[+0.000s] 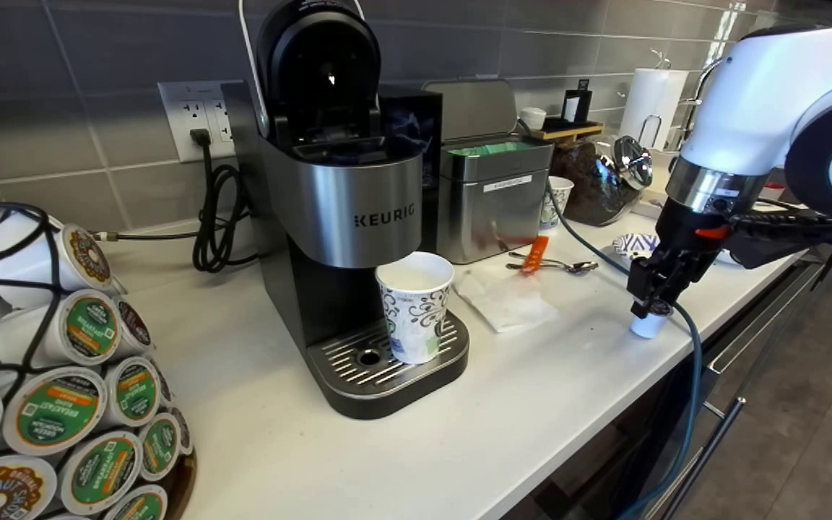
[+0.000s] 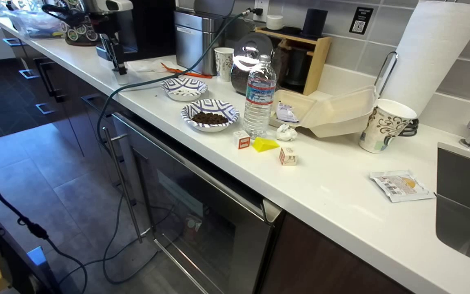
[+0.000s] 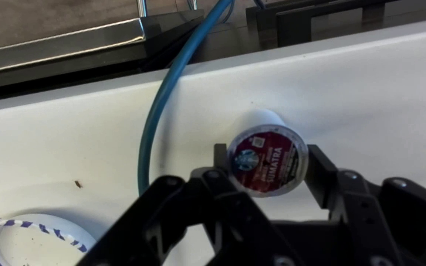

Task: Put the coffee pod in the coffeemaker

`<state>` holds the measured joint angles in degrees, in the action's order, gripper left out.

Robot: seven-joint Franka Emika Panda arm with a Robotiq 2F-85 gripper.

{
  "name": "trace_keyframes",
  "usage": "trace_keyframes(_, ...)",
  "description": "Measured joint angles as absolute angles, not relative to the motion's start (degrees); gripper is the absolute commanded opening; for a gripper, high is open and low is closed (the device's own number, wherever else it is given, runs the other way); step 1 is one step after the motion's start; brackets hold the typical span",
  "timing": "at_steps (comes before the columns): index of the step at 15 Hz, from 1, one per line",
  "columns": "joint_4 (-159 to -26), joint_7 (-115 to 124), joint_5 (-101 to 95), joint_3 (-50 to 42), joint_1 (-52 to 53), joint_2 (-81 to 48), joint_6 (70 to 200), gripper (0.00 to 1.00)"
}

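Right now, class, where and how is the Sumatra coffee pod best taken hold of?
Grip the coffee pod across opposite sides of its rim, I'd judge, coming from above: the lid faces up, and the round rim is wider than the white body below. The gripper straddles it that way, leaving the base down, which should suit the open coffeemaker.

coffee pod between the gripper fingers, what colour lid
Its lid is mostly dark red, clearest in the wrist view.

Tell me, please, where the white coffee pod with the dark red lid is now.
Just right of centre in the wrist view, the white coffee pod is between the fingers of the black hand, right of the curved blue cable.
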<state>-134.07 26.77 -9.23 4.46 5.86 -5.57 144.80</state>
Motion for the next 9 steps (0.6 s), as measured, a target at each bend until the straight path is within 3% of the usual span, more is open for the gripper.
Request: trace_keyframes(9,-132.75,18.15,-8.53,13.69,12.71,11.77,144.05,0.28)
